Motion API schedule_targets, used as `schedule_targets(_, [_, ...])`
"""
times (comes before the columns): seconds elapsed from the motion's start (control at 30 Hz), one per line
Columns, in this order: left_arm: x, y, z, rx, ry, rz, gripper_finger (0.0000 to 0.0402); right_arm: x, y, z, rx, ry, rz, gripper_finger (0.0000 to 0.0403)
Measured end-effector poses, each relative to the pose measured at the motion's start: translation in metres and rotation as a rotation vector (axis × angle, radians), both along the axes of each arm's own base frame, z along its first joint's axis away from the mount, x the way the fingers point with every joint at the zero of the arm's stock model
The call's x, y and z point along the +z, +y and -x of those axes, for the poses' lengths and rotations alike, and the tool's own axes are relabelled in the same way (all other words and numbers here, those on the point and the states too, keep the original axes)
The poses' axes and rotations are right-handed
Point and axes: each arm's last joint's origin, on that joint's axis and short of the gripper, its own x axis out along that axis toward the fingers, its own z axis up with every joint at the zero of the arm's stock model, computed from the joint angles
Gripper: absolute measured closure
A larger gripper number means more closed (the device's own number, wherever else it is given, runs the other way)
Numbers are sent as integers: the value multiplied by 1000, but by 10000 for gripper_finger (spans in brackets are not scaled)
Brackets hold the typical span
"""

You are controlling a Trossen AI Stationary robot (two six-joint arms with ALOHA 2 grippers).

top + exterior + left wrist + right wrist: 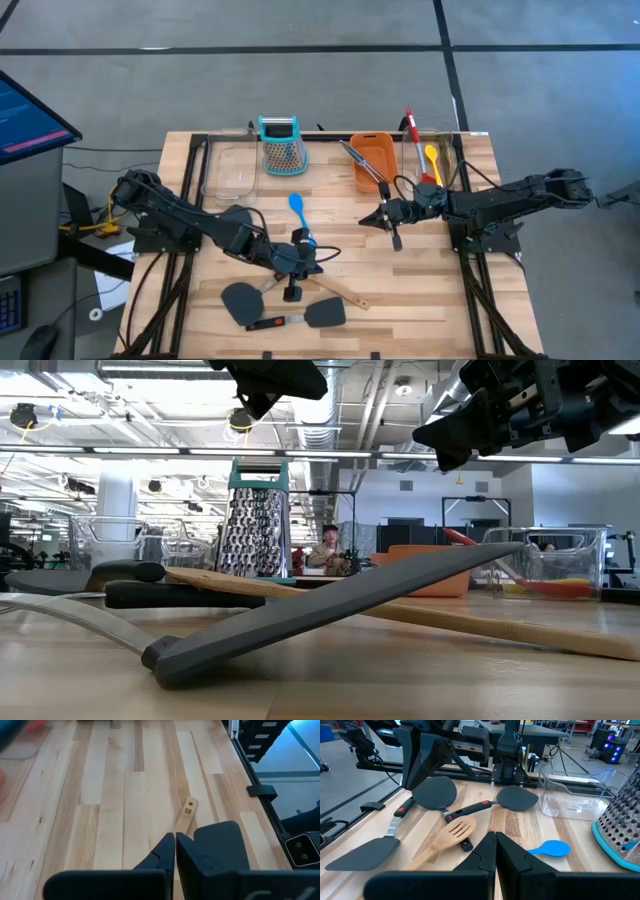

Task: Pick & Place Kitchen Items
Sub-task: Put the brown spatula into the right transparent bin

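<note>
Both arms hang over the tabletop [420, 290] with nothing in their grasp. The left pincer [291, 293] is pressed fully shut and sits right above the heap of utensils at the front edge: two black spatulas [240, 302], a third one [325, 314] and the wooden turner [345, 295], whose handle runs off toward the front right corner. In the left wrist view that handle end [189, 809] lies straight ahead of the closed fingertips [168, 845], so its long axis is nearly in line with the pincer (awkward for a pinch across it, I would think). The blue spoon [298, 206] lies just behind the left wrist, handle pointing at the pile. The right pincer [396, 240], also clamped shut and empty, hovers mid-table near the orange tub [372, 160], well apart from the pile; the left arm is plainly the nearer. Red and yellow spoons [430, 156] sit in the clear bin [450, 150] at the back right.
</note>
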Motion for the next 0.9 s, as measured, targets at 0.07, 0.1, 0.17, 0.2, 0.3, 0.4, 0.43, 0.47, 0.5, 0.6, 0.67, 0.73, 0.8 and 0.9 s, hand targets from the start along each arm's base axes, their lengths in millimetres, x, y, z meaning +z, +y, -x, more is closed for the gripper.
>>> schedule_targets(0.07, [0, 0, 0, 1, 0, 0, 400, 0, 0, 0, 0, 0, 1, 403])
schedule_targets(0.1, [0, 0, 0, 0, 0, 0, 399, 0, 0, 0, 0, 0, 1, 403])
schedule_targets(0.17, [0, 0, 0, 0, 0, 0, 396, 0, 0, 0, 0, 0, 2, 403])
schedule_targets(0.2, [0, 0, 0, 0, 0, -1, 394, 0, 0, 0, 0, 0, 2, 403])
schedule_targets(0.3, [0, 0, 0, -6, -1, -8, 384, 0, 0, 0, 0, 0, 2, 403])
schedule_targets(0.4, [0, 0, 0, -7, 2, -11, 369, 0, 0, 0, 0, 0, 2, 403])
schedule_targets(0.43, [0, 0, 0, -7, 5, -12, 364, 0, 0, 0, 0, 1, 2, 403])
schedule_targets(0.47, [-1, 0, 1, -7, 9, -14, 359, 0, 0, 0, 0, 2, 2, 403])
schedule_targets(0.5, [-1, 0, 1, -7, 14, -16, 354, 0, 0, 0, 0, 4, 2, 403])
schedule_targets(0.6, [-2, 1, 1, -7, 21, -20, 338, -1, 0, 0, 1, 16, 2, 403])
schedule_targets(0.67, [-3, 1, 2, -7, 27, -23, 330, -3, 0, 1, 0, 27, 2, 403])
schedule_targets(0.73, [-3, 1, 2, -8, 28, -24, 325, -3, 0, 1, 0, 31, 2, 403])
schedule_targets(0.8, [-3, 1, 2, -8, 28, -24, 324, -3, 0, 1, 1, 30, 2, 403])
schedule_targets(0.9, [-3, 1, 2, -6, 35, -24, 324, -3, 0, 1, 0, 30, 2, 403])
